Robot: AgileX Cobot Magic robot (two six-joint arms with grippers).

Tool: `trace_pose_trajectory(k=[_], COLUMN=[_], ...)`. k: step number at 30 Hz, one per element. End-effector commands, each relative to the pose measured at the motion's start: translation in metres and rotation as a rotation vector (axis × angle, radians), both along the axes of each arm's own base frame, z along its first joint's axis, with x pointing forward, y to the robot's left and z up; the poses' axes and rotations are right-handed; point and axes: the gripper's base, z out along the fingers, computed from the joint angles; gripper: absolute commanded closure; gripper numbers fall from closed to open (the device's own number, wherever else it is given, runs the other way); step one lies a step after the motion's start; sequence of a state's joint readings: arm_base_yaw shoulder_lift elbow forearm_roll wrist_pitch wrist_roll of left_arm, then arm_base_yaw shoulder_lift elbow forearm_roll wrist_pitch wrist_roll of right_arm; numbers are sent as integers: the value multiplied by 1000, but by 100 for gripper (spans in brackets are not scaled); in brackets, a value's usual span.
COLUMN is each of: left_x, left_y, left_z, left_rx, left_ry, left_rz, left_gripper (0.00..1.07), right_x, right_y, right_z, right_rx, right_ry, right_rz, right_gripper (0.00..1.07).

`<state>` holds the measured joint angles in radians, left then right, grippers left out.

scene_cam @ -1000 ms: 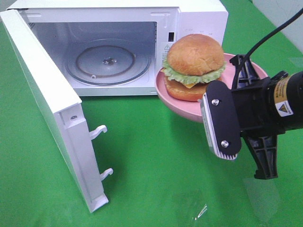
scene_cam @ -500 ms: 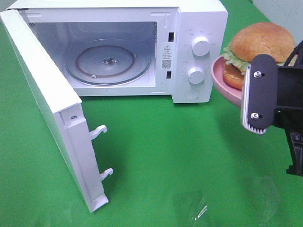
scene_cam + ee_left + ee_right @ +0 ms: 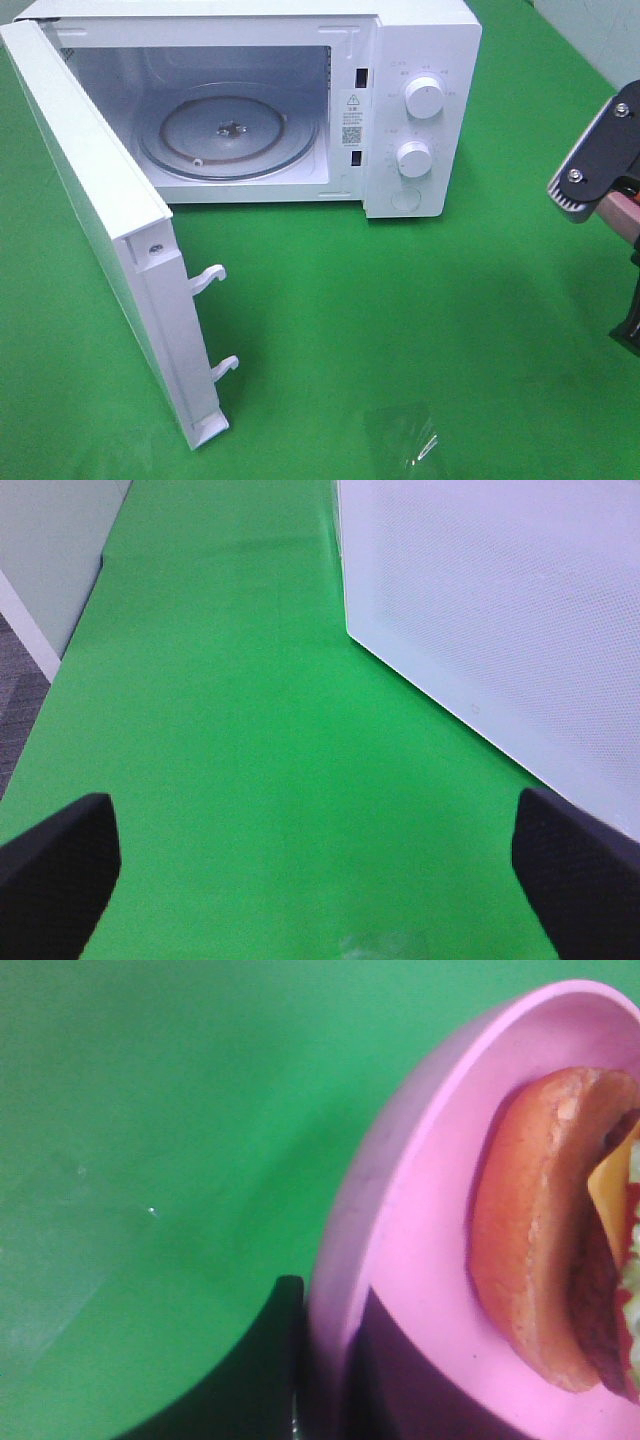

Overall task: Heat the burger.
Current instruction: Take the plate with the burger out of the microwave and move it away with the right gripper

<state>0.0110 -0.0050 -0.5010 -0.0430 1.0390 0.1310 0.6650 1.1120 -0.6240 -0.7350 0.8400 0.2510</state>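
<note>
Right end effector (image 3: 600,195), at the frame's right edge, is clamped on the pink plate (image 3: 420,1260) rim, burger (image 3: 545,1230) riding on it. Keep the plate level and swing away from the microwave (image 3: 240,100) cavity, to the right. Left end effector (image 3: 310,865) idles wide open, empty.

High camera is looking down over the open microwave (image 3: 250,110) at twelve o'clock. Left wrist is skimming the green cloth (image 3: 250,740); right wrist is hugging the pink plate (image 3: 420,1250).

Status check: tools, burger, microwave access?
Left tool open, empty. Right tool shut on pink plate carrying burger. Microwave door open, nothing blocking.
</note>
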Motion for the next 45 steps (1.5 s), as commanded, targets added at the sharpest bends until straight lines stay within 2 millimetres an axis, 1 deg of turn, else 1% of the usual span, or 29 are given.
trace_pose_trajectory(k=[1, 5, 6, 7, 8, 9, 10, 11, 16, 18, 19, 20, 23, 24, 29, 30, 31, 33, 36, 37, 38, 39, 40, 41, 42, 43, 44, 45], left_x=[-3, -3, -3, -3, -3, -3, -3, -3, -3, -3, -3, -3, -3, -3, -3, -3, -3, -3, -3, -3, -3, -3, -3, -3, -3, -3, -3, -3], left_y=[0, 0, 0, 0, 0, 0, 0, 0, 0, 0, 0, 0, 0, 0, 0, 0, 0, 0, 0, 0, 0, 0, 0, 0, 0, 0, 0, 0], left_z=[-1, -1, -1, -1, -1, -1, -1, -1, -1, -1, -1, -1, -1, -1, -1, -1, -1, -1, -1, -1, -1, -1, -1, -1, -1, -1, -1, -1], left_rx=[0, 0, 0, 0, 0, 0, 0, 0, 0, 0, 0, 0, 0, 0, 0, 0, 0, 0, 0, 0, 0, 0, 0, 0, 0, 0, 0, 0], left_ry=[-21, -21, -21, -21, -21, -21, -21, -21, -21, -21, -21, -21, -21, -21, -21, -21, -21, -21, -21, -21, -21, -21, -21, -21, -21, -21, -21, -21], left_rz=[0, 0, 0, 0, 0, 0, 0, 0, 0, 0, 0, 0, 0, 0, 0, 0, 0, 0, 0, 0, 0, 0, 0, 0, 0, 0, 0, 0], left_gripper=[7, 7, 7, 7, 7, 7, 7, 7, 7, 7, 7, 7, 7, 7, 7, 7, 7, 7, 7, 7, 7, 7, 7, 7, 7, 7, 7, 7], right_x=[2, -1, -1, -1, -1, -2, -2, -3, -5, -7, -7, -9, -10, -11, -9, -7, -7, -1, 1, 5, 5, 8, 8, 12, 18, 18, 24, 24], right_y=[-6, -10, -10, -12, -12, -13, -13, -15, -18, -20, -20, -23, -24, -26, -25, -24, -24, -20, -18, -15, -15, -12, -12, -12, -14, -14, -17, -17], right_z=[8, 7, 7, 7, 7, 7, 7, 7, 6, -1, -1, -7, -10, -15, -23, -28, -28, -38, -40, -46, -46, -52, -52, -57, -67, -67, -76, -76], right_rx=[-6, 8, 8, 37, 37, 74, 74, 93, 101, 96, 96, 88, 88, 84, 69, 50, 50, 24, 28, 38, 38, 43, 43, 46, 54, 54, 54, 54], right_ry=[-53, -49, -49, -56, -56, -70, -70, -77, -79, -82, -82, -84, -87, -88, -84, -79, -79, -65, -65, -61, -61, -61, -61, -59, -35, -35, -10, -10], right_rz=[-66, -164, -164, -222, -222, -291, -291, -347, -417, -440, -440, -459, -472, -497, -513, -523, -523, -538, -540, -542, -542, -545, -545, -566, -596, -596, -613, -613], right_gripper=[107, 107, 107, 107, 107, 107, 107, 107, 107, 107, 107, 107, 107, 107, 107, 107, 107, 107, 107, 107, 107, 107, 107, 107, 107, 107, 107, 107])
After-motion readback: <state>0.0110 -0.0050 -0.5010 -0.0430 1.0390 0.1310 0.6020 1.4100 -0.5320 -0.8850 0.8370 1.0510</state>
